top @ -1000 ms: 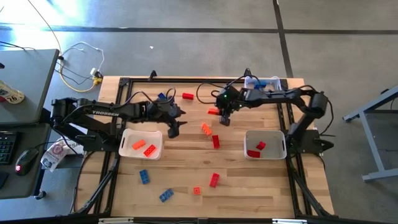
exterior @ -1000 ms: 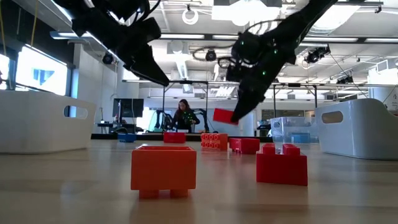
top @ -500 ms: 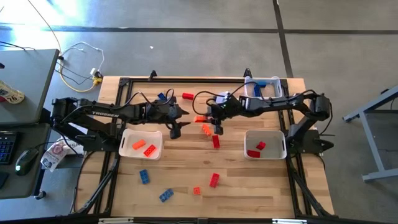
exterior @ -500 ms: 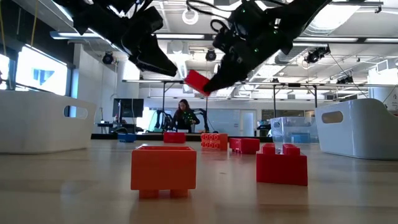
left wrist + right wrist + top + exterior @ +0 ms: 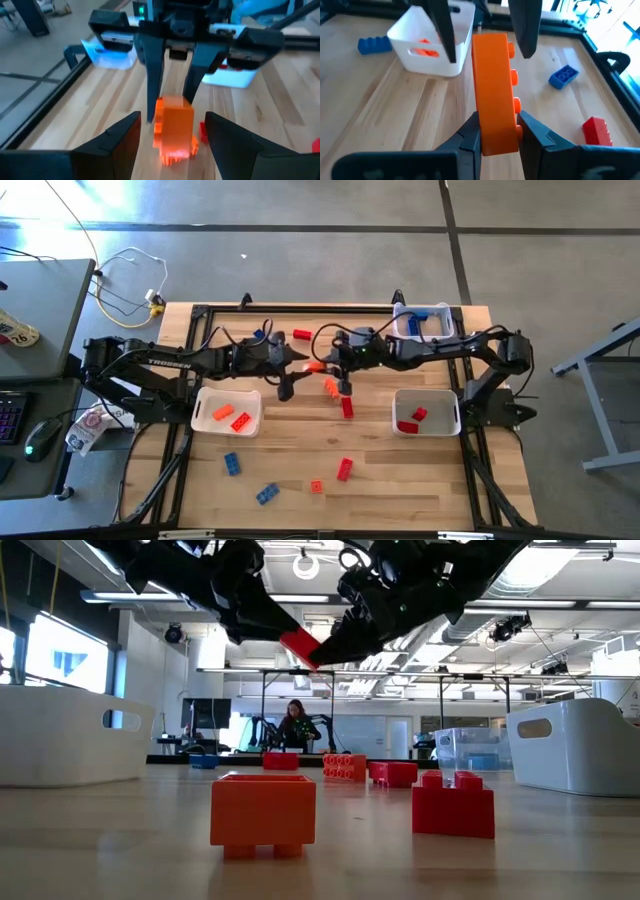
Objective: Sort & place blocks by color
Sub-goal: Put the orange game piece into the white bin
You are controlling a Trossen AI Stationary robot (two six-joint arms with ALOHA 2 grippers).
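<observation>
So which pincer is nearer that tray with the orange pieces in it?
The left. The left pincer hovers open just beyond the tray's far right corner. The right pincer, gripping an orange block, is farther right, above mid-table.

Both arms stretched toward table centre, raised off the surface, wrists facing each other. Right gripper (image 5: 322, 367) clamped on an orange block (image 5: 494, 93), 2 fingers (image 5: 470, 140) pinching its sides. Left gripper (image 5: 297, 361) just beside it, fingers (image 5: 114, 143) spread wide, 1 either side of the block
</observation>
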